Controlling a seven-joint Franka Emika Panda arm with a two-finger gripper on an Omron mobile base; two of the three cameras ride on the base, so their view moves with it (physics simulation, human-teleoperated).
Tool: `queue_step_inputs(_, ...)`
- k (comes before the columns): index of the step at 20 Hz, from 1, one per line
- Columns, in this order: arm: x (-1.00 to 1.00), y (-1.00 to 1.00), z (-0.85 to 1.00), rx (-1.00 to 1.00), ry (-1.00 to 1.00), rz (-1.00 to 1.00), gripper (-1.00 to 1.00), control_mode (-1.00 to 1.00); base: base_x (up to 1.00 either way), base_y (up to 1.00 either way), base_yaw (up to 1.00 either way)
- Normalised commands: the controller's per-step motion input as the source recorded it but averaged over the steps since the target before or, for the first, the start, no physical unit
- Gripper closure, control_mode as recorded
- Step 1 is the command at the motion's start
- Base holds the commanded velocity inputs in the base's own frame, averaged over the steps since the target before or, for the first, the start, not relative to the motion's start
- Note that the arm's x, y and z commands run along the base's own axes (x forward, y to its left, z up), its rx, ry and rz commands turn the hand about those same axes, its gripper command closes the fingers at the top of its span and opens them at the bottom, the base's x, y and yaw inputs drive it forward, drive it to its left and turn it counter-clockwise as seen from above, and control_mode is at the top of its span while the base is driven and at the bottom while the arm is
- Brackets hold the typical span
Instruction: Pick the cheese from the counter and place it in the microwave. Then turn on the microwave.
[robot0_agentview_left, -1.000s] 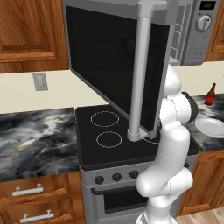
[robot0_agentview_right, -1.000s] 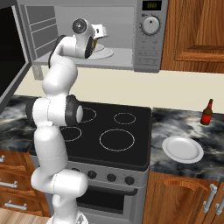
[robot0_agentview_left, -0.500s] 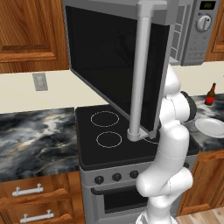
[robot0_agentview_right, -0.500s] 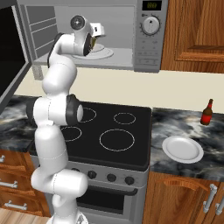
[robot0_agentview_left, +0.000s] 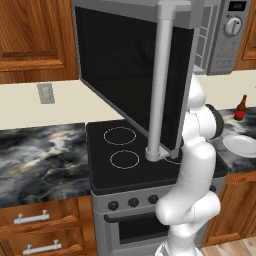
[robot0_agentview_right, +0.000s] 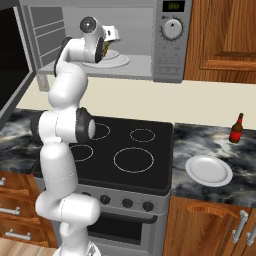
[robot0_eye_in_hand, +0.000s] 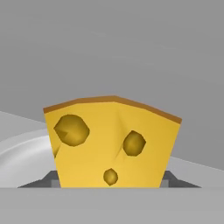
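Observation:
The microwave (robot0_agentview_right: 170, 50) hangs above the stove with its dark glass door (robot0_agentview_left: 125, 75) swung wide open. My gripper (robot0_agentview_right: 106, 47) reaches into the cavity, just above the white turntable plate (robot0_agentview_right: 120, 61). It is shut on the cheese (robot0_eye_in_hand: 111, 144), a yellow wedge with holes, seen close up in the hand view between the two dark fingertips (robot0_eye_in_hand: 50, 178). From the right base view a sliver of the cheese (robot0_agentview_right: 107, 50) shows at the hand. The counter (robot0_agentview_right: 215, 145) lies to either side of the stove.
The open door (robot0_agentview_right: 10, 60) juts out over the black stovetop (robot0_agentview_right: 125, 155), close to my arm. On the right counter stand a white plate (robot0_agentview_right: 208, 170) and a brown bottle (robot0_agentview_right: 236, 128). The knob (robot0_agentview_right: 172, 29) sits on the microwave's right panel.
The hand has shifted only slightly inside the microwave cavity. The cheese stays in the grip and the jaws have not moved.

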Motion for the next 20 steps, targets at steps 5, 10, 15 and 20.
queue_step_inputs(5, 0.07, 0.01, -0.08, 0.00, 0.00, 0.00, 1.00, -1.00, 0.00, 0.00, 0.00)
queue_step_inputs(10, 0.03, 0.01, -0.05, 0.00, 0.00, 0.00, 1.00, -1.00, 0.00, 0.00, 0.00)
queue_step_inputs(15, 0.04, 0.04, 0.00, 0.00, 0.00, 0.00, 1.00, -1.00, 0.00, 0.00, 0.00)
queue_step_inputs(20, 0.05, 0.08, -0.02, 0.00, 0.00, 0.00, 1.00, -1.00, 0.00, 0.00, 0.00)
